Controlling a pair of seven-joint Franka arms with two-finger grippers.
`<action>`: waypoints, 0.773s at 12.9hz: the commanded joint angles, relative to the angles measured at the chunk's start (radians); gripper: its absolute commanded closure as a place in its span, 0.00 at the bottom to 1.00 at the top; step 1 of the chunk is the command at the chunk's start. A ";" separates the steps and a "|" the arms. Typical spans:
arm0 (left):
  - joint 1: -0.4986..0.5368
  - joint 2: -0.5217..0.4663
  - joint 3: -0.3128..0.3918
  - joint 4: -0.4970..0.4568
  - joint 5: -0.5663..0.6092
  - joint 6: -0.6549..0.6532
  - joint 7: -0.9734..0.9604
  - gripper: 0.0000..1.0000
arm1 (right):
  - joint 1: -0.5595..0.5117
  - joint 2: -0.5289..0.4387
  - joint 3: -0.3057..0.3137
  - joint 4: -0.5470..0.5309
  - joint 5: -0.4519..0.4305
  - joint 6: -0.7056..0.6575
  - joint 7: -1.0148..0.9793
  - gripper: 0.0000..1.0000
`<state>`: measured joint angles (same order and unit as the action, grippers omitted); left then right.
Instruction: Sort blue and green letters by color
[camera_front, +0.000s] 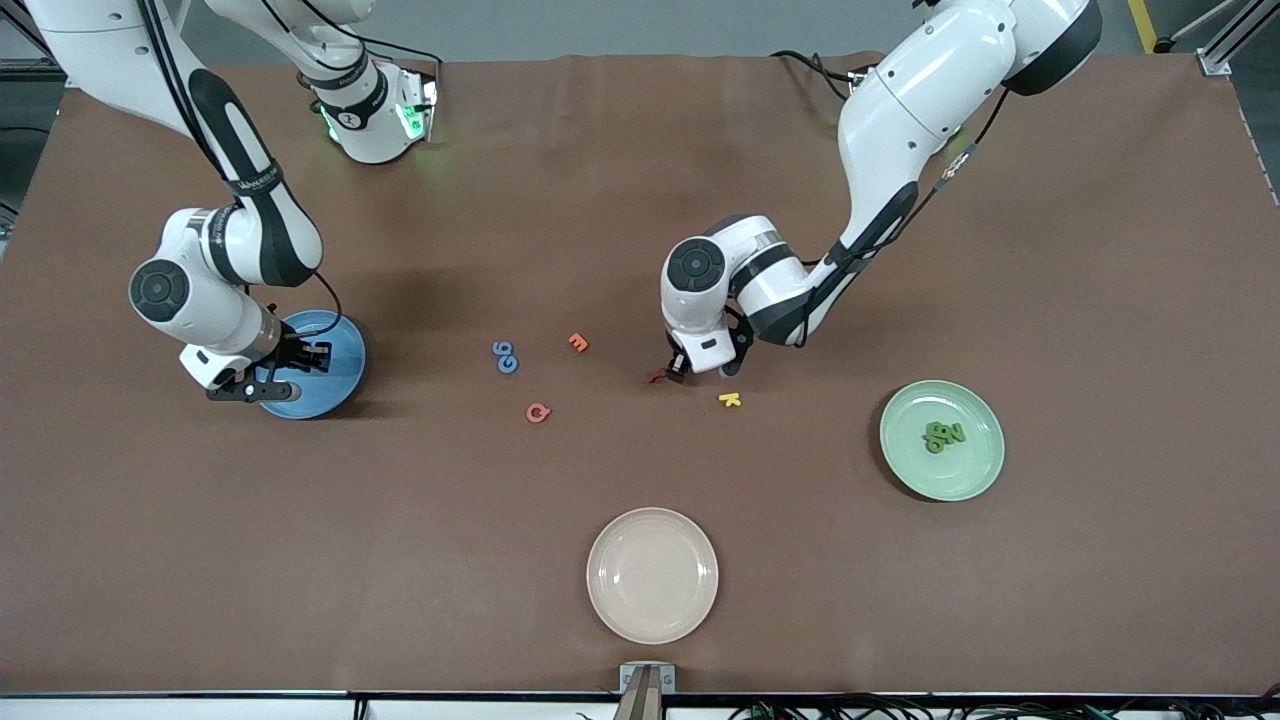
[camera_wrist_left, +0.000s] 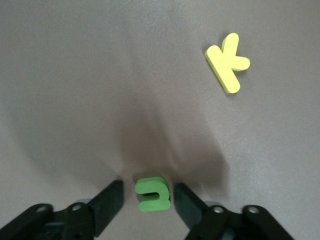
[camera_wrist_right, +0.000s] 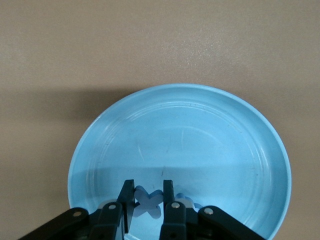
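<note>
My left gripper (camera_front: 680, 372) is down at the table's middle, open, with its fingers on either side of a green u (camera_wrist_left: 153, 195) that lies flat on the table; the gripper (camera_wrist_left: 148, 187) hides the u in the front view. My right gripper (camera_wrist_right: 148, 184) is over the blue plate (camera_front: 340, 345) and is shut on a blue x (camera_wrist_right: 149, 202), low inside the plate (camera_wrist_right: 200, 130). Another blue letter (camera_wrist_right: 187, 202) lies in the plate beside it. A blue G and 6 (camera_front: 505, 356) lie together on the table. Other green letters (camera_front: 943, 435) lie in the green plate (camera_front: 975, 470).
A yellow K (camera_front: 730, 400) lies close to my left gripper, nearer the front camera; it also shows in the left wrist view (camera_wrist_left: 227, 62). A red letter (camera_front: 655, 377) lies beside that gripper. An orange letter (camera_front: 578, 342) and a pink letter (camera_front: 538, 412) lie mid-table. A cream plate (camera_front: 652, 520) stands near the front edge.
</note>
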<state>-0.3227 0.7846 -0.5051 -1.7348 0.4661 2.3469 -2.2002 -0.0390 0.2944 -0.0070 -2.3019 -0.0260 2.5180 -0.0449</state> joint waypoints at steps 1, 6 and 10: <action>-0.001 -0.001 0.008 0.000 0.014 0.005 0.008 0.99 | -0.012 -0.014 0.013 -0.025 -0.009 0.028 -0.007 0.47; 0.128 -0.151 0.002 0.001 0.016 -0.073 0.228 1.00 | 0.011 -0.014 0.018 -0.016 -0.009 0.022 -0.010 0.00; 0.273 -0.214 0.002 -0.008 0.009 -0.175 0.495 1.00 | 0.129 -0.024 0.021 -0.011 -0.005 0.019 -0.001 0.00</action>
<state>-0.1030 0.6064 -0.4982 -1.7070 0.4779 2.2041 -1.7981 0.0370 0.2932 0.0123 -2.3019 -0.0262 2.5384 -0.0507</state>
